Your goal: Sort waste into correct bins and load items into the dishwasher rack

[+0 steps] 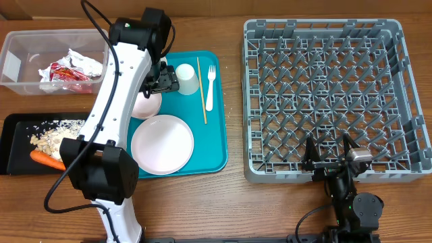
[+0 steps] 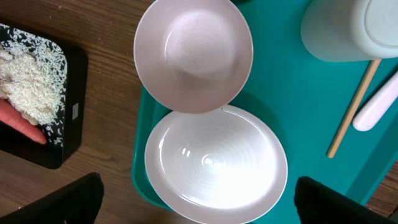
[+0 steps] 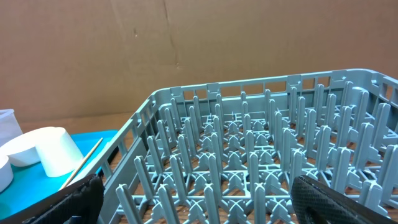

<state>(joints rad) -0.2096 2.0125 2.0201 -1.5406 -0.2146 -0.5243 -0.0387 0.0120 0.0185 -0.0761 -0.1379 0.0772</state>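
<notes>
Small white round bowl, upper centre, overlaps white-pink round plate; both could be dragged by wide-open left hand.

Overhead: fixed high, facing straight down, far enough to take in the whole table, with tub, black tray, teal tray and rack. Left wrist: close above the teal tray, facing straight down on bowl and plate, a corner of the black tray at left. Right wrist: low at the rack's near edge, looking level across the pegs to a cardboard wall. Shared by all three: cup and stick.
</notes>
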